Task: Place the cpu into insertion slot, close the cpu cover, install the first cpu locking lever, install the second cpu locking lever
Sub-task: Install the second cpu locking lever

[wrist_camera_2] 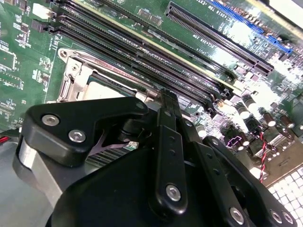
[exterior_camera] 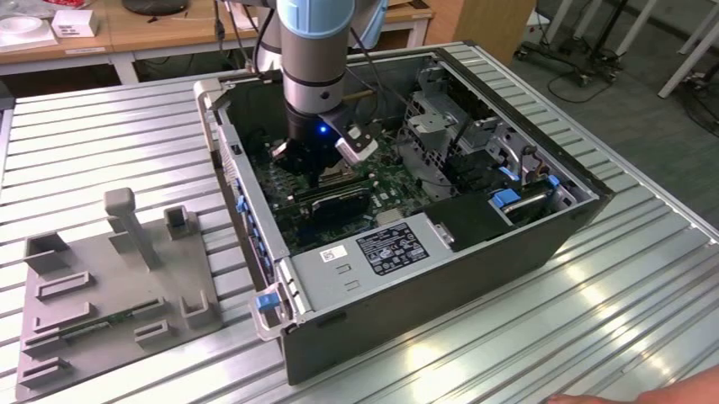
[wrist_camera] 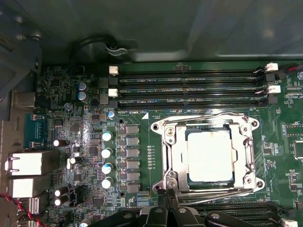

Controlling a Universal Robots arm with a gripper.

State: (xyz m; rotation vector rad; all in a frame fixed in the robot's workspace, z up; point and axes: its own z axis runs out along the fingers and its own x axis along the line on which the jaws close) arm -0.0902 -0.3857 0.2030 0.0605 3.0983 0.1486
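Now, counted:
Arm: one, reaching down into the open case point(exterior_camera: 450, 219) standing on the bench point(exterior_camera: 101, 151).
Claw point(wrist_camera: 165, 201): one; fingers together, tips at the slot frame's near edge.
Cpu point(wrist_camera: 209, 155): one, lying flat in the slot point(wrist_camera: 173, 156), just beyond the claw tips.
Cover point(wrist_camera: 241, 142): one, down over the cpu's rim, its cut-out showing the chip top.
Levers: two thin rods, one point(wrist_camera: 203, 116) along the frame's far edge, one point(wrist_camera: 213, 192) along the near edge by the claw.
Memory slots point(wrist_camera: 189, 90): four long black ones beyond the slot in the first wrist view.
Fixture point(exterior_camera: 113, 286): one grey tray near the bench's edge, on the exterior view's left.
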